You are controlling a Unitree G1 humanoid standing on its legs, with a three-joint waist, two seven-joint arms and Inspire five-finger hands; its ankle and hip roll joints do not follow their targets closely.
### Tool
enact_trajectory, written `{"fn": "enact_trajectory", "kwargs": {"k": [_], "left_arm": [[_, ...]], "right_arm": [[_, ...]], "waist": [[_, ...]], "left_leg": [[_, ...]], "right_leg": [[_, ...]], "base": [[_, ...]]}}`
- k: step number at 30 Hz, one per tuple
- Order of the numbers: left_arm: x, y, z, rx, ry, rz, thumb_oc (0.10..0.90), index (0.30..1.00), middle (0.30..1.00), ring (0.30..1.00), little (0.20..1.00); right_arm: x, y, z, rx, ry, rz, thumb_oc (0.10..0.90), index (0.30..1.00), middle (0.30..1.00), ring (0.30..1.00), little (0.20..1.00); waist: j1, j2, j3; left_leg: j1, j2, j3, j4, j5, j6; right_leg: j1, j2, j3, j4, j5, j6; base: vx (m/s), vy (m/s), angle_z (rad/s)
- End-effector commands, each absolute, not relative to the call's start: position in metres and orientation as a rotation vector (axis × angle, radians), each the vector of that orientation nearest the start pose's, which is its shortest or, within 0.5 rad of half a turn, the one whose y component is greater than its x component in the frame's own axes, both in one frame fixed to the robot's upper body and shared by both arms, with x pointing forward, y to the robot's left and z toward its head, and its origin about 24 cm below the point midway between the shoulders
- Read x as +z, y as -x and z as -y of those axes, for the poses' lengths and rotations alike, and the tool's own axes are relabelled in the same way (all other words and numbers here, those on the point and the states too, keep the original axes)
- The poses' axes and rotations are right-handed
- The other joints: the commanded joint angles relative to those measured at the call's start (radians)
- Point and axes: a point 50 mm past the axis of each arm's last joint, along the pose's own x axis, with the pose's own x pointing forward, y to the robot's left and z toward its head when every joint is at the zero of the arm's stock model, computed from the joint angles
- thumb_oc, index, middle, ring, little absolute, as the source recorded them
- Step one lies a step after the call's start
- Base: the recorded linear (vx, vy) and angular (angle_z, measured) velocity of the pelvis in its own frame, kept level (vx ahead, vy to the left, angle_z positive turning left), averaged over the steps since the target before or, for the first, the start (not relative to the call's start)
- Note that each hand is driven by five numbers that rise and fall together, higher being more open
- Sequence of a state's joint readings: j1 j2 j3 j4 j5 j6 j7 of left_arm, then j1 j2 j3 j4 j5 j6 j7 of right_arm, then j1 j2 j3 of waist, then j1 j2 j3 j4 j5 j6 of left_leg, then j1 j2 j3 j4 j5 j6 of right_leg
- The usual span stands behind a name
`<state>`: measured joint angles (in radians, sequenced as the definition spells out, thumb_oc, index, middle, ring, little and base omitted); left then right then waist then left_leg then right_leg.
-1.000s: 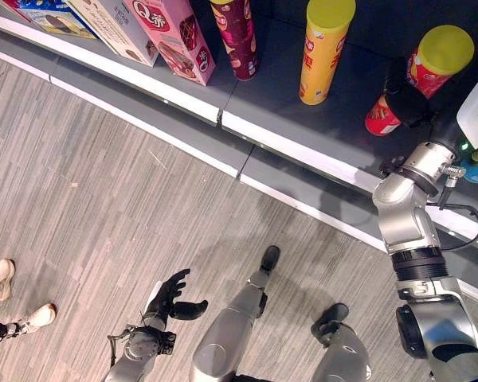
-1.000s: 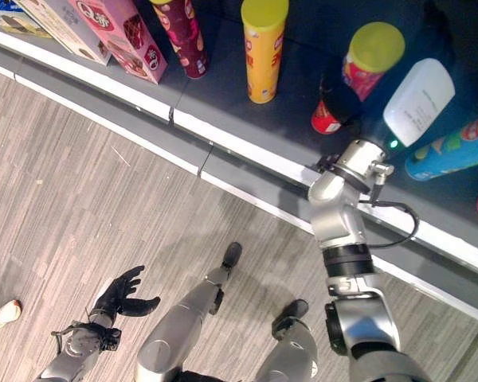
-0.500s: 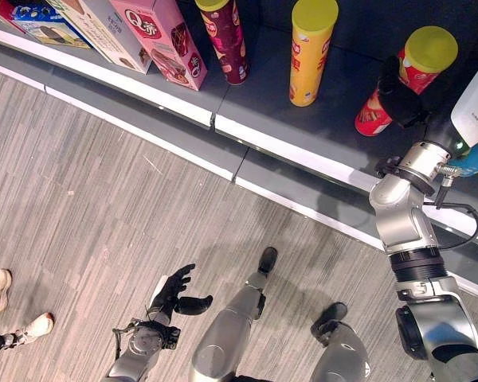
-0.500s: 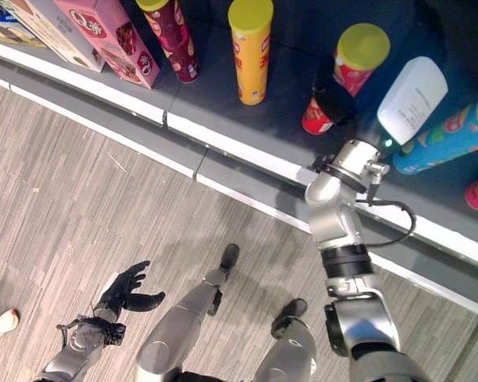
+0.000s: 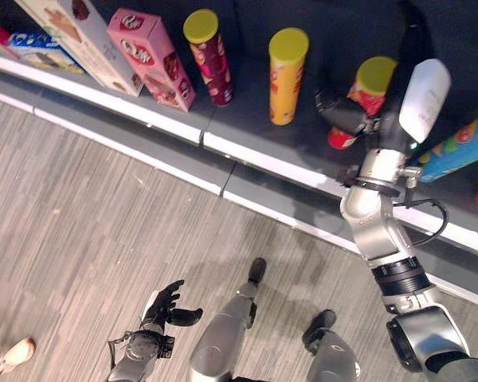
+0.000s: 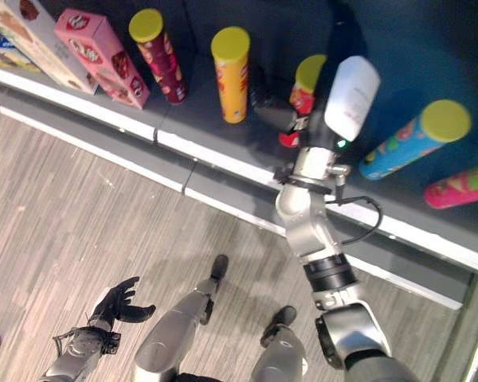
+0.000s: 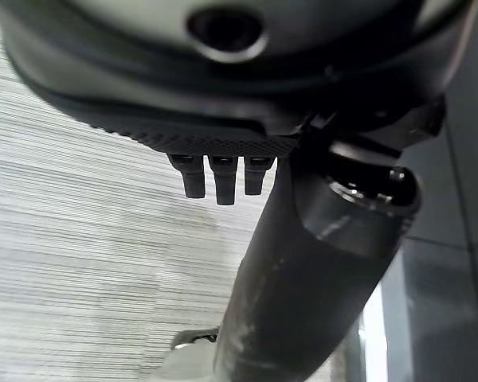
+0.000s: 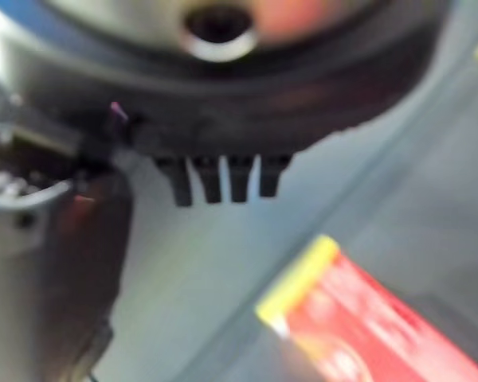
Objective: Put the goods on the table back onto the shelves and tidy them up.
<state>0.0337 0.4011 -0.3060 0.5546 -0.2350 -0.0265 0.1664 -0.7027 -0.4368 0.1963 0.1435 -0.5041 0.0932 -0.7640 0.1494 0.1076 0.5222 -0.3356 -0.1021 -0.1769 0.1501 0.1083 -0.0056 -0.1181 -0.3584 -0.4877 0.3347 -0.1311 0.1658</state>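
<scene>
- Item under handling: red can [image 5: 365, 99] with a yellow lid, standing upright on the dark shelf [image 5: 247, 111], upper right of centre in the left eye view.
- Right hand [image 5: 342, 112]: reaches over the white shelf edge [image 5: 295, 163] and sits with its thumb to the left of the red can and its fingers to the right. In the right wrist view the fingers [image 8: 215, 179] show as short straight stubs and the can lies apart from them, so the hand reads as relaxed and off the can, not clamped on it.
- Key relation: the can lies between the thumb and fingers of the hand in the frame, its long axis upright and leaning slightly away from the camera. Whether thumb or fingers touch it cannot be told.
- Left hand [image 5: 166, 306]: low in the frame, lower left, over the wood floor [image 5: 103, 223], fingers loosely spread and empty. It is well apart from the shelf; the right hand is clearly the nearer.
- Neighbours: yellow can [image 5: 284, 76] near to the left of the hand, dark red can [image 5: 209, 57] further left, pink box [image 5: 151, 57] beyond it; a blue can [image 5: 460, 147] lies tilted to the right.
- Judgement: any tidying push or regrasp should watch the yellow can's side.
</scene>
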Motion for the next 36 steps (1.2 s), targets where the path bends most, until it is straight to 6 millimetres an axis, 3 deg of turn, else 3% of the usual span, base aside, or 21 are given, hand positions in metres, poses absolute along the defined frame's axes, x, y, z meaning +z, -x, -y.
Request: {"fn": "enact_trajectory", "kwargs": {"k": [1,2,3,5,7,8,9,14,15,18,19,20,21,25,26,27,28,29,33,35,36], "left_arm": [[-0.082,-0.174,-0.246,0.105,-0.350,-0.636,0.800,0.900,0.900,0.900,0.900],[-0.086,-0.169,-0.249,0.125,-0.347,-0.659,0.800,0.900,0.900,0.900,0.900],[-0.095,-0.156,-0.253,0.151,-0.336,-0.725,0.800,0.900,0.900,0.900,0.900],[-0.105,-0.146,-0.256,0.162,-0.348,-0.786,0.800,0.900,0.900,0.900,0.900],[-0.107,-0.143,-0.257,0.168,-0.346,-0.799,0.800,0.900,0.900,0.900,0.900],[-0.113,-0.135,-0.262,0.188,-0.343,-0.847,0.800,0.900,0.900,0.900,0.900],[-0.114,-0.134,-0.263,0.195,-0.338,-0.852,0.800,0.900,0.900,0.900,0.900],[-0.115,-0.130,-0.267,0.223,-0.325,-0.860,0.800,0.900,0.900,0.900,0.900],[-0.116,-0.122,-0.278,0.272,-0.325,-0.886,0.800,0.900,0.900,0.900,0.900],[-0.119,-0.109,-0.284,0.297,-0.320,-0.917,0.800,0.900,0.900,0.900,0.900],[-0.119,-0.109,-0.284,0.296,-0.321,-0.918,0.800,0.900,0.900,0.900,0.900],[-0.120,-0.105,-0.285,0.310,-0.315,-0.930,0.800,0.900,0.900,0.900,0.900],[-0.123,-0.098,-0.286,0.320,-0.309,-0.960,0.800,0.900,0.900,0.900,0.900],[-0.123,-0.098,-0.287,0.318,-0.312,-0.962,0.800,0.900,0.900,0.900,0.900],[-0.125,-0.096,-0.287,0.335,-0.308,-0.977,0.800,0.900,0.900,0.900,0.900],[-0.125,-0.096,-0.287,0.331,-0.312,-0.978,0.800,0.900,0.900,0.900,0.900],[-0.126,-0.098,-0.287,0.339,-0.306,-0.975,0.800,0.900,0.900,0.900,0.900],[-0.126,-0.099,-0.285,0.334,-0.299,-0.972,0.800,0.900,0.900,0.900,0.900],[-0.126,-0.102,-0.281,0.326,-0.287,-0.956,0.800,0.900,0.900,0.900,0.900],[-0.126,-0.104,-0.278,0.324,-0.267,-0.942,0.800,0.900,0.900,0.900,0.900],[-0.126,-0.104,-0.277,0.321,-0.266,-0.942,0.800,0.900,0.900,0.900,0.900]], "right_arm": [[0.273,-0.311,0.165,-0.654,0.690,1.065,0.800,0.900,0.900,0.900,0.900],[0.265,-0.307,0.161,-0.584,0.667,1.055,0.800,0.900,0.900,0.900,0.900],[0.237,-0.300,0.150,-0.280,0.512,0.936,0.800,0.900,0.900,0.900,0.900],[0.220,-0.298,0.152,-0.160,0.424,0.840,0.800,0.900,0.900,0.900,0.900],[0.216,-0.295,0.153,-0.122,0.403,0.821,0.800,0.900,0.900,0.900,0.900],[0.192,-0.288,0.172,-0.024,0.308,0.688,0.800,0.900,0.900,0.900,0.900],[0.189,-0.286,0.178,-0.033,0.306,0.671,0.800,0.900,0.900,0.900,0.900],[0.182,-0.281,0.187,-0.017,0.269,0.636,0.800,0.900,0.900,0.900,0.900],[0.176,-0.277,0.196,0.011,0.271,0.604,0.800,0.900,0.900,0.900,0.900],[0.172,-0.278,0.202,0.034,0.301,0.568,0.800,0.900,0.900,0.900,0.900],[0.172,-0.277,0.202,0.034,0.301,0.568,0.800,0.900,0.900,0.900,0.900],[0.172,-0.278,0.204,0.036,0.309,0.562,0.800,0.900,0.900,0.900,0.900],[0.173,-0.276,0.210,0.029,0.329,0.555,0.800,0.900,0.900,0.900,0.900],[0.172,-0.276,0.211,0.029,0.328,0.552,0.800,0.900,0.900,0.900,0.900],[0.173,-0.269,0.222,-0.007,0.332,0.557,0.800,0.900,0.900,0.900,0.900],[0.173,-0.267,0.223,-0.009,0.331,0.554,0.800,0.900,0.900,0.900,0.900],[0.180,-0.258,0.241,-0.088,0.365,0.582,0.800,0.900,0.900,0.900,0.900],[0.184,-0.254,0.247,-0.113,0.366,0.598,0.800,0.900,0.900,0.900,0.900],[0.189,-0.248,0.257,-0.148,0.388,0.613,0.800,0.900,0.900,0.900,0.900],[0.205,-0.240,0.272,-0.230,0.394,0.681,0.800,0.900,0.900,0.900,0.900],[0.205,-0.240,0.273,-0.232,0.396,0.682,0.800,0.900,0.900,0.900,0.900]], "waist": [[0.015,-0.032,-0.104],[-0.005,-0.053,-0.130],[-0.056,-0.108,-0.185],[-0.082,-0.137,-0.207],[-0.087,-0.146,-0.217],[-0.133,-0.170,-0.250],[-0.137,-0.174,-0.258],[-0.143,-0.181,-0.266],[-0.142,-0.172,-0.262],[-0.088,-0.152,-0.268],[-0.090,-0.151,-0.267],[-0.072,-0.158,-0.278],[-0.064,-0.185,-0.302],[-0.056,-0.185,-0.303],[-0.076,-0.208,-0.326],[-0.065,-0.206,-0.329],[-0.091,-0.205,-0.348],[-0.117,-0.201,-0.355],[-0.136,-0.183,-0.362],[-0.174,-0.157,-0.369],[-0.169,-0.147,-0.367]], "left_leg": [[0.090,0.065,0.029,-0.072,-0.073,-0.029],[0.112,0.076,0.049,-0.103,-0.068,-0.032],[0.185,0.099,0.121,-0.167,-0.062,-0.036],[0.221,0.098,0.159,-0.187,-0.066,-0.026],[0.228,0.097,0.173,-0.192,-0.066,-0.021],[0.286,0.084,0.228,-0.201,-0.093,-0.001],[0.300,0.082,0.248,-0.205,-0.100,0.000],[0.319,0.083,0.288,-0.206,-0.109,0.002],[0.351,0.127,0.380,-0.209,-0.113,-0.002],[0.386,0.193,0.494,-0.229,-0.110,-0.029],[0.388,0.195,0.492,-0.229,-0.110,-0.030],[0.390,0.208,0.530,-0.228,-0.106,-0.037],[0.393,0.220,0.574,-0.225,-0.104,-0.047],[0.397,0.221,0.580,-0.226,-0.104,-0.049],[0.402,0.246,0.603,-0.218,-0.088,-0.070],[0.404,0.252,0.611,-0.218,-0.086,-0.076],[0.425,0.317,0.639,-0.205,-0.066,-0.121],[0.437,0.349,0.649,-0.202,-0.051,-0.138],[0.448,0.401,0.666,-0.191,-0.028,-0.167],[0.457,0.489,0.678,-0.127,0.057,-0.210],[0.458,0.506,0.678,-0.123,0.062,-0.221]], "right_leg": [[-0.037,-0.088,0.036,-0.057,0.216,0.059],[-0.021,-0.074,0.041,-0.099,0.226,0.062],[0.016,-0.038,0.084,-0.196,0.270,0.072],[0.025,-0.031,0.122,-0.224,0.295,0.080],[0.022,-0.032,0.136,-0.233,0.308,0.083],[0.026,-0.033,0.213,-0.252,0.347,0.096],[0.021,-0.033,0.237,-0.262,0.373,0.096],[0.017,-0.033,0.258,-0.288,0.411,0.096],[0.013,-0.072,0.133,-0.255,0.414,0.096],[0.093,-0.133,-0.121,-0.226,0.387,0.096],[0.098,-0.131,-0.125,-0.230,0.388,0.096],[0.121,-0.147,-0.197,-0.233,0.398,0.096],[0.148,-0.141,-0.245,-0.263,0.418,0.096],[0.151,-0.135,-0.242,-0.278,0.427,0.096],[0.162,-0.097,-0.219,-0.327,0.422,0.096],[0.163,-0.087,-0.213,-0.340,0.427,0.096],[0.175,-0.031,-0.182,-0.364,0.370,0.096],[0.176,-0.005,-0.164,-0.367,0.333,0.086],[0.180,0.044,-0.146,-0.373,0.293,0.069],[0.187,0.141,-0.094,-0.389,0.222,0.017],[0.189,0.158,-0.093,-0.391,0.215,0.008]], "base": [[0.06,0.008,-0.10],[0.19,0.073,-0.15],[0.23,0.102,-0.25],[0.15,0.105,-0.72],[0.10,0.128,-1.62],[0.15,0.218,-1.04],[0.17,0.261,-0.34],[0.01,0.054,-0.89],[-0.04,0.078,-0.01],[-0.08,0.016,-1.91],[-0.06,-0.039,-2.36],[-0.01,-0.136,-0.95],[0.00,-0.134,-0.49],[0.02,-0.086,-0.79],[0.08,-0.247,-0.09],[0.18,-0.526,-0.14],[0.17,-0.420,-0.67],[0.17,-0.423,-0.82],[0.07,-0.208,-0.61],[0.14,-0.372,-0.25],[0.17,-0.396,-0.42]]}}
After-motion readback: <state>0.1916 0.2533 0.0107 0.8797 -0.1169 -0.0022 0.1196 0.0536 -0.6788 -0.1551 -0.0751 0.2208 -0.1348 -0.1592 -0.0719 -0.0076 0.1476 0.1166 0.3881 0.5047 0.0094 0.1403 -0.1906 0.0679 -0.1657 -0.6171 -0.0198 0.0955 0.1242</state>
